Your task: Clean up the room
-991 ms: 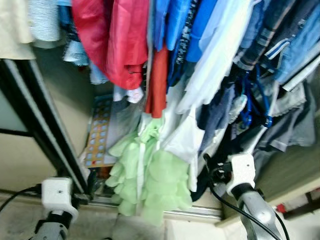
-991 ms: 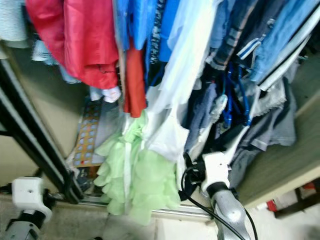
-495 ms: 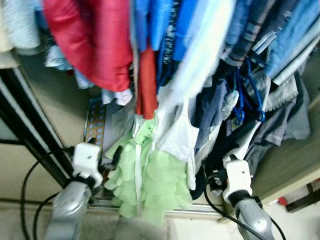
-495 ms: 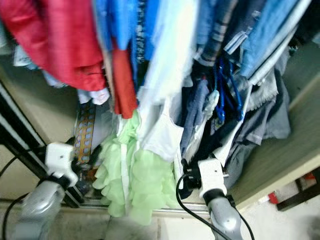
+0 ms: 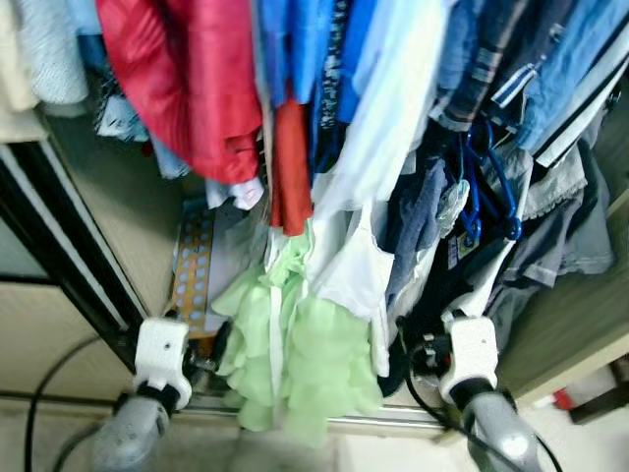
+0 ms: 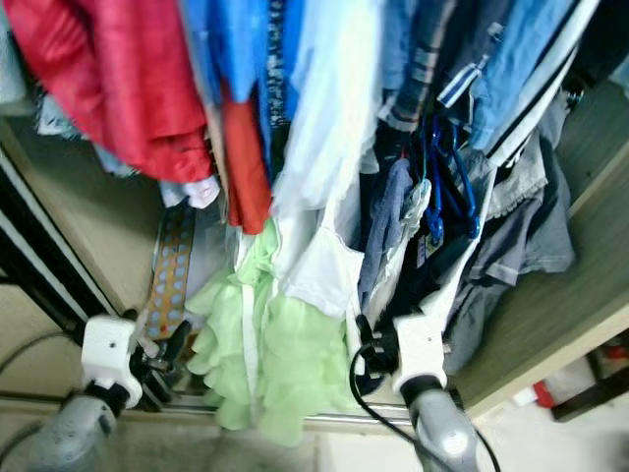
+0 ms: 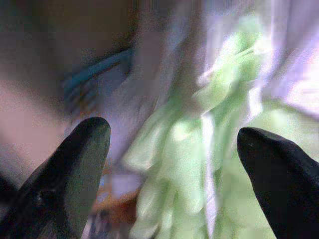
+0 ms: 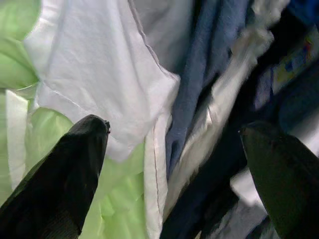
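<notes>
Clothes hang tightly packed in an open wardrobe: a red jacket (image 5: 197,88), blue shirts (image 5: 319,49), a white garment (image 5: 354,270), a light green ruffled dress (image 5: 295,354) and dark blue and grey pieces (image 5: 550,236). My left gripper (image 5: 214,354) is low on the left, just beside the green dress (image 7: 184,149), open with nothing between its fingers. My right gripper (image 5: 421,352) is low on the right, open, pointing at the hem of the white garment (image 8: 99,74) and a blue cloth (image 8: 199,84).
A black sliding-door frame (image 5: 69,246) runs down the left. A dotted patterned sheet (image 5: 197,265) leans at the wardrobe's back. Blue hangers (image 5: 486,197) dangle among the dark clothes. The metal door track (image 5: 393,421) crosses the floor below. A small red thing (image 5: 560,398) lies at the lower right.
My left arm has come in from the lower left corner toward the green dress, rising and then settling a little lower. The right arm has hardly moved. The camera has shifted slightly.
</notes>
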Robot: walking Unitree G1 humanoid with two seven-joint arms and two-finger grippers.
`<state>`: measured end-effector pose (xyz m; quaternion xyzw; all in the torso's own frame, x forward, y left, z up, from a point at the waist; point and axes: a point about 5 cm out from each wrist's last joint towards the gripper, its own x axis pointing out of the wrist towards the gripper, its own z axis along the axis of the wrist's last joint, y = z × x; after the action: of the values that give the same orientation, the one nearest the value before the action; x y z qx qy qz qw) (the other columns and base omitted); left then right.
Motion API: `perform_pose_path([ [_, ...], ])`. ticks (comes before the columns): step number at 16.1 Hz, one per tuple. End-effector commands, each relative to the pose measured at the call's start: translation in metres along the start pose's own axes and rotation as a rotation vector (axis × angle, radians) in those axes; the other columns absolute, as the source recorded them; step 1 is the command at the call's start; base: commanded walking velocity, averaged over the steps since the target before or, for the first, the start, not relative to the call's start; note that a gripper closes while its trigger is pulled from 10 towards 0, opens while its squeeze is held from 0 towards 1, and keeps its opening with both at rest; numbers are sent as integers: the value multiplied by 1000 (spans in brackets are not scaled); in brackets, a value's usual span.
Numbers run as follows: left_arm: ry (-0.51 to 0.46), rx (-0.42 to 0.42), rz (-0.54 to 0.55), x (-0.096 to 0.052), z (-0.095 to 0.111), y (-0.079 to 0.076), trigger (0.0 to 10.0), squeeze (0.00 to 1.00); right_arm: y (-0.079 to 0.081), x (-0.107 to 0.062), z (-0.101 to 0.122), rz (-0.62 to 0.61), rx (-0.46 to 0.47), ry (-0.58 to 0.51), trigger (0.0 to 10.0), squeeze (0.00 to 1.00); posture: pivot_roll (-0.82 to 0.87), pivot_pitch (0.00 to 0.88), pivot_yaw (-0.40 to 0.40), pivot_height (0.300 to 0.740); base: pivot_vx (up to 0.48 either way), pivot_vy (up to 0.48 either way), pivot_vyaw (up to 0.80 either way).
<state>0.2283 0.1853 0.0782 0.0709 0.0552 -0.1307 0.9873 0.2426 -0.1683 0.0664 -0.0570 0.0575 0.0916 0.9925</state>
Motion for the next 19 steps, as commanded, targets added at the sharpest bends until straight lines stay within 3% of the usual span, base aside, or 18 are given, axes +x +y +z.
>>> perform_pose_path([
  [1, -44, 79, -143, 6, 17, -9, 10000, 0, 0, 3, -3, 36, 12, 27, 10000, 0, -48, 80, -118, 740, 0, 0, 0],
  [3, -35, 168, -225, 8, 18, -7, 10000, 0, 1, 5, -3, 51, 10, 33, 10000, 0, -47, 76, -117, 740, 0, 0, 0],
  [5, -19, 98, -127, 17, 15, -5, 10000, 0, 1, 3, -3, 45, -1, 21, 10000, 0, -84, 62, -73, 740, 0, 0, 0],
  [7, -9, 30, -53, 14, 11, -9, 10000, 0, -1, 0, -2, 18, -6, 10, 10000, 0, -103, 60, -58, 740, 0, 0, 0],
  [9, -6, 80, 47, -11, 2, -6, 10000, 0, -9, -9, 4, -34, -25, -8, 10000, 0, -107, 70, -51, 740, 0, 0, 0],
  [11, 48, 28, 213, -38, -11, 16, 10000, 0, -11, -19, 3, -59, 10, 3, 10000, 0, -87, 73, -60, 740, 0, 0, 0],
  [12, 52, -21, 281, -47, -16, 19, 10000, 0, -8, -21, 2, -23, 15, 13, 10000, 0, -65, 78, -78, 740, 0, 0, 0],
  [14, 27, -33, 295, -45, -14, 14, 10000, 0, -5, -19, 4, 17, 12, 6, 10000, 0, -53, 84, -89, 740, 0, 0, 0],
  [16, 28, 9, 264, -42, -13, 9, 10000, 0, -3, -9, 8, 15, 29, -14, 10000, 0, -56, 90, -83, 740, 0, 0, 0],
  [19, 26, -11, 261, -41, -12, 10, 10000, 0, 0, -6, 11, 4, 17, -20, 10000, 0, -53, 96, -74, 740, 0, 0, 0],
])
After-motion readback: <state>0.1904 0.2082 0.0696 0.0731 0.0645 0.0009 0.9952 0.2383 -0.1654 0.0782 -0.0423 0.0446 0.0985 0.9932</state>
